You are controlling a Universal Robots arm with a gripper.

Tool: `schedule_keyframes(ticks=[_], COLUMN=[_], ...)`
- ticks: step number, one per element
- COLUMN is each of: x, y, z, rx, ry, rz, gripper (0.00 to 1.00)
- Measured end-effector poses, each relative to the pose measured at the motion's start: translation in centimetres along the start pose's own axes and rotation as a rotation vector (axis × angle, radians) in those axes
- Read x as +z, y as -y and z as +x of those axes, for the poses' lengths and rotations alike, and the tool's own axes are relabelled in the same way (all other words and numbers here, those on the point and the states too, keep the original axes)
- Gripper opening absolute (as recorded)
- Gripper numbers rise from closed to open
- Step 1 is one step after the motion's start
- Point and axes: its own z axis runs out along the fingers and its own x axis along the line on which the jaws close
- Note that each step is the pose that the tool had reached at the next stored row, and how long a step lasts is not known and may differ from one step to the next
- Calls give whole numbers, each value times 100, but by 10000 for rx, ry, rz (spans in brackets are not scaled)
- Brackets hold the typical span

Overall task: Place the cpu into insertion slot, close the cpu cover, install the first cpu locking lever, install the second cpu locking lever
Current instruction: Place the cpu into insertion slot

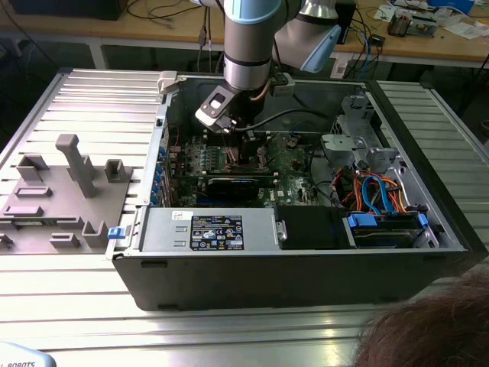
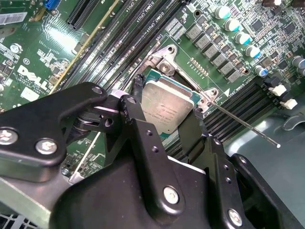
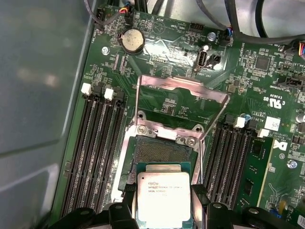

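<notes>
My arm (image 1: 246, 53) reaches down into the open case (image 1: 306, 283), w/ my gripper (image 3: 163, 192) over the green board (image 3: 238, 71). The gripper's closed down to chip width, fingers (image 3: 129, 198) pinching two opposite edges of the cpu (image 3: 163, 202), nothing else in hold. The cpu hangs over the near edge of the insertion slot (image 3: 162, 148), metal top up, not seated. How high above the slot, I can't tell. The cpu cover (image 3: 183, 86) stands swung up at the slot's far edge.

Risks, as I judge them:
- Memory slots (image 3: 95, 152) flank the slot on both sides, so a sideways drift could knock a finger into them or the slot's rim.
- The cover's only propped open; a bump could drop it on the chip or my fingers.
- Coming down skewed or offset would put a cpu corner on the slot's contact field & bend pins.
- My grip's on thin edges only, so the chip could tip or slip.
- The locking lever (image 2: 248, 126), a thin rod sticking out from the slot's corner, could snag.

Print: there's a sticker (image 1: 216, 232) on the grey box well apart from the slot, white lettering across the board, and fine lines on the cpu top. All present, but I don't read them out.
</notes>
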Motion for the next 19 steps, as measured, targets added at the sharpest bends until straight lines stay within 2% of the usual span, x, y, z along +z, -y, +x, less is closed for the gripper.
schedule_keyframes(ticks=[19], x=[10], y=[0], z=[0], rx=[835], ry=[1], rz=[-7], gripper=[54])
